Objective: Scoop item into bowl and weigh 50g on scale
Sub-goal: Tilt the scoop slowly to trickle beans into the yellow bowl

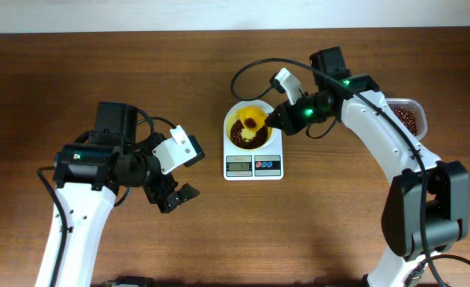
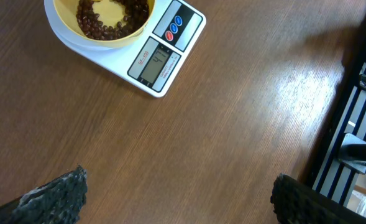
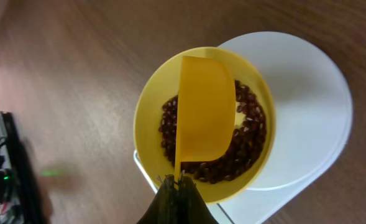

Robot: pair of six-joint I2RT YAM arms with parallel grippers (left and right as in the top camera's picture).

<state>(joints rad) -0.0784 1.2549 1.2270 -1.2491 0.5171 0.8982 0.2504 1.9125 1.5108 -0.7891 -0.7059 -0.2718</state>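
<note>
At left, over bare wooden table (image 1: 27,96): left gripper (image 1: 175,195), fingers spread wide, nothing between them, well apart from the scale. At centre: white digital scale (image 1: 254,166), screen and red and blue buttons on its near side, carrying the pale yellow bowl (image 3: 146,118), with dark red-brown beans (image 3: 248,118) heaped inside. Just over the bowl: yellow scoop (image 3: 204,106), handle pinched by the right gripper (image 3: 178,183), fingers pressed together on it. At far right: clear plastic tub (image 1: 406,118) with more beans.
</note>
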